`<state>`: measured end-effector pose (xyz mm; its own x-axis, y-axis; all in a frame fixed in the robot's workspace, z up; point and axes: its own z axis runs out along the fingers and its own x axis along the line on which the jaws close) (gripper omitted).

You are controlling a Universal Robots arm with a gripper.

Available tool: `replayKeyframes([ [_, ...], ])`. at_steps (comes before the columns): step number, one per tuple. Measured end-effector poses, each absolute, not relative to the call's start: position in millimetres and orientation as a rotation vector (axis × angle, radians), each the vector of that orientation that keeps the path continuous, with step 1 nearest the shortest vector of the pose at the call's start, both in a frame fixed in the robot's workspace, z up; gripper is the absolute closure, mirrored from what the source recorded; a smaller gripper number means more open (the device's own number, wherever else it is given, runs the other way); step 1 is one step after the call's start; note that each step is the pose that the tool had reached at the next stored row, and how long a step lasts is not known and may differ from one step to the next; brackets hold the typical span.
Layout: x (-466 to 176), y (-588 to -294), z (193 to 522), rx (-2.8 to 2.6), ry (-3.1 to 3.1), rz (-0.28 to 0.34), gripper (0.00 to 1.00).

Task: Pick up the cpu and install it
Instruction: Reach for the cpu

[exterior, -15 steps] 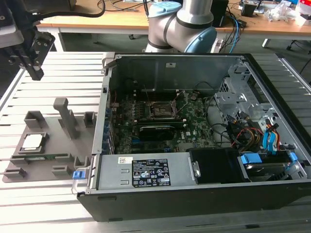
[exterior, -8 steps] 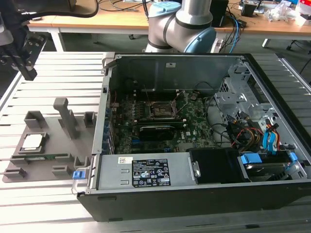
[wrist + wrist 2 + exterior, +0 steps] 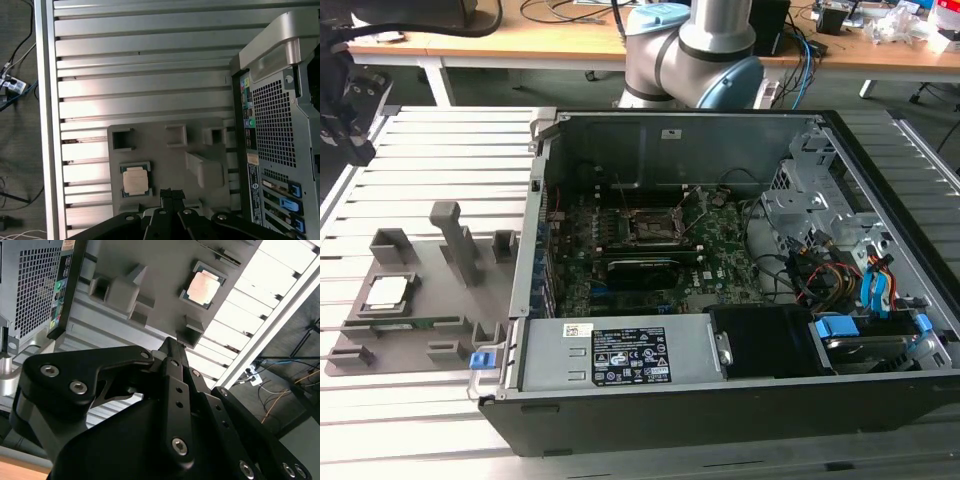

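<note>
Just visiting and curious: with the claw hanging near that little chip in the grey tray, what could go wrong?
1. The cpu sits snugly in a recess of the grey tray; the gripper, if lowered off-centre, might strike the rim or tilt it.
2. The socket lies deep in the open case beside loose cables, so the arm may snag.

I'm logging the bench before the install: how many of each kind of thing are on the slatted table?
cpu: 1
memory stick: 1
grey holder plate: 1
open computer case: 1
Total: 4
</note>
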<state>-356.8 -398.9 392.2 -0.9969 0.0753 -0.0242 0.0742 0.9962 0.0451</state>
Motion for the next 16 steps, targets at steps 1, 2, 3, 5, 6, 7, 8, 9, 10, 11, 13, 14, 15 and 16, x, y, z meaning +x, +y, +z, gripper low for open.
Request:
replayKeyframes([
  [1,-361,-399,392,0.117,3.113,0.069,0.89],
  [2,-364,-399,392,0.117,3.113,0.069,0.89],
  [3,-365,-399,392,0.116,3.113,0.069,0.89],
  [5,-366,-401,392,0.116,3.113,0.069,0.89],
  [6,-367,-402,392,0.116,3.113,0.069,0.89],
  [7,-367,-405,392,0.116,3.113,0.069,0.89],
  [8,-368,-407,392,0.117,3.113,0.069,0.89],
  [9,-369,-409,392,0.117,3.113,0.069,0.89],
  [10,-370,-409,391,0.117,3.113,0.069,0.89],
  [11,-371,-409,391,0.117,3.113,0.069,0.89],
  [13,-375,-409,391,0.117,3.113,0.069,0.89],
  [14,-377,-409,391,0.117,3.113,0.069,0.89],
  [15,-378,-409,391,0.117,3.113,0.069,0.89],
  [16,-382,-409,390,0.117,3.113,0.069,0.89],
])
